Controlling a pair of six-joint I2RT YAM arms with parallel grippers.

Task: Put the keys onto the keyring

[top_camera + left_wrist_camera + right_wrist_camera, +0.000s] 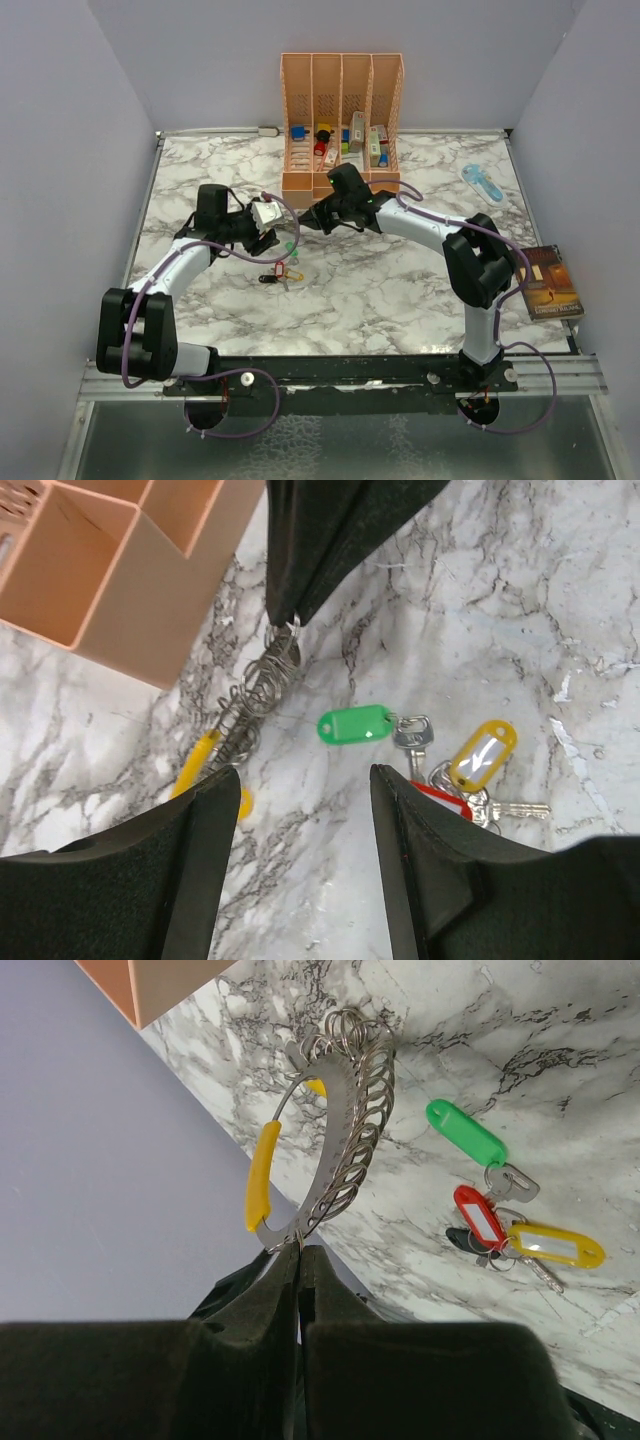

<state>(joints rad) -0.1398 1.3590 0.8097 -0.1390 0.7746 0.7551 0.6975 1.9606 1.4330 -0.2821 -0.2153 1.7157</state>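
My right gripper is shut on the bottom edge of the keyring, a metal loop carrying several wire rings and a yellow band, and holds it up off the marble. The left wrist view shows this keyring hanging from the right fingers. The keys lie in a bunch on the table: a green tag, a red tag, a yellow tag and a black one. My left gripper hovers open above bare marble, with the green tag just beyond its tips and the keyring to their left.
A peach slotted organizer with small items stands at the back, right behind the two grippers. A light-blue gadget lies at the back right. A book rests at the table's right edge. Grey walls enclose the table.
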